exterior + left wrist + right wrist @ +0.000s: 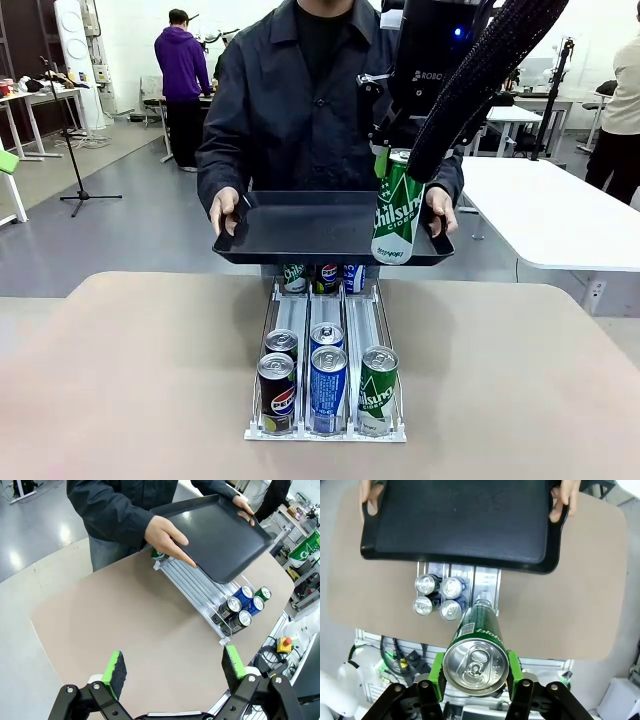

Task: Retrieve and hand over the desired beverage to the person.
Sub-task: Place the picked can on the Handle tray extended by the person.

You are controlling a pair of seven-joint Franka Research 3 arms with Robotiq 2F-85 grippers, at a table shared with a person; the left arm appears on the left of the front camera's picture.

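Across the table (120, 380), in the front view, the right pincer (393, 165) grips a green can (399, 215) upright by the near rim of the black tray (300, 228), which the person (290, 110) holds in both hands above the can rack (300, 320). In the left wrist view, the left pincer (174, 667) stands wide and empty over bare table. In the right wrist view, green pads (437, 669) clamp the can's sides.

"Chilsung" — upper green can (399, 212), racked green can (377, 396).

Back-row cans (322, 279) mostly behind the front rim of the person's (290, 110) tray (300, 250)
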